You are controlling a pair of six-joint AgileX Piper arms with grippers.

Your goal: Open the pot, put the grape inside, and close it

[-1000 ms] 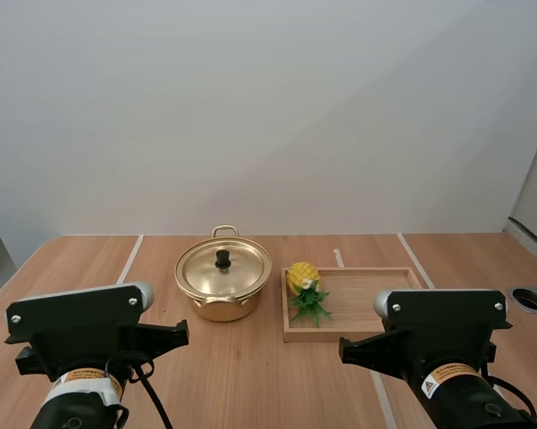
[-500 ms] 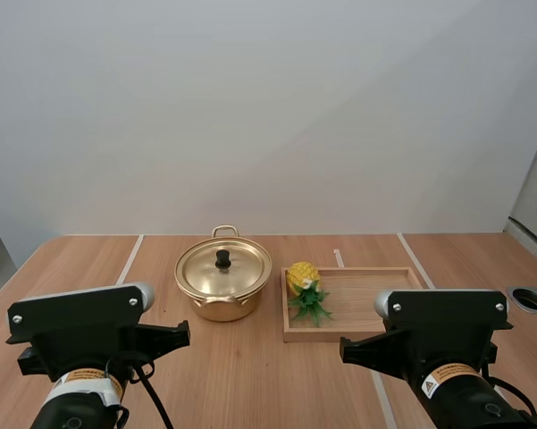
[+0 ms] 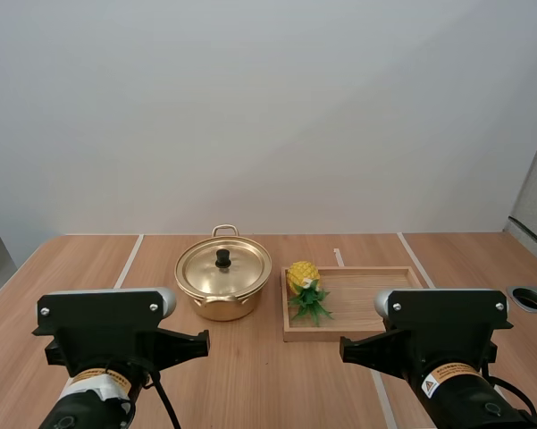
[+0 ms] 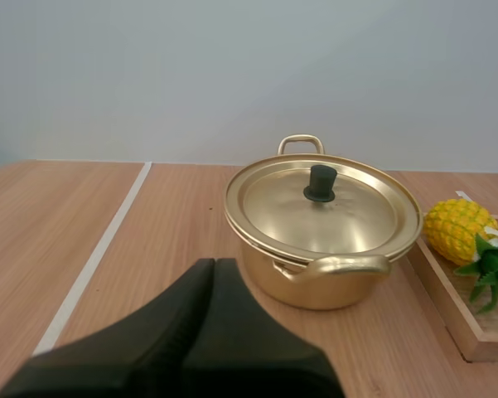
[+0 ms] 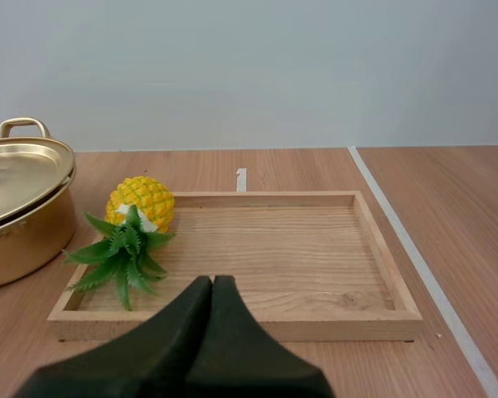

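While the left gripper (image 4: 214,264) and right gripper (image 5: 212,281) each form one closed wedge, the gold pot (image 3: 222,299) stands lidded, black-knobbed, beside the tray (image 3: 375,299); a yellow, green-leaved pineapple (image 3: 302,277) lies in the tray's pot-side end.

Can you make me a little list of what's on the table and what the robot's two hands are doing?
pot: gold, standing on the table, beside the tray
lid: on the pot, with a black knob
fruit: a pineapple, lying in the tray's corner next to the pot
tray: wooden, holding the pineapple
left gripper: shut, holding nothing, pointing at the pot
right gripper: shut, holding nothing, in front of the tray
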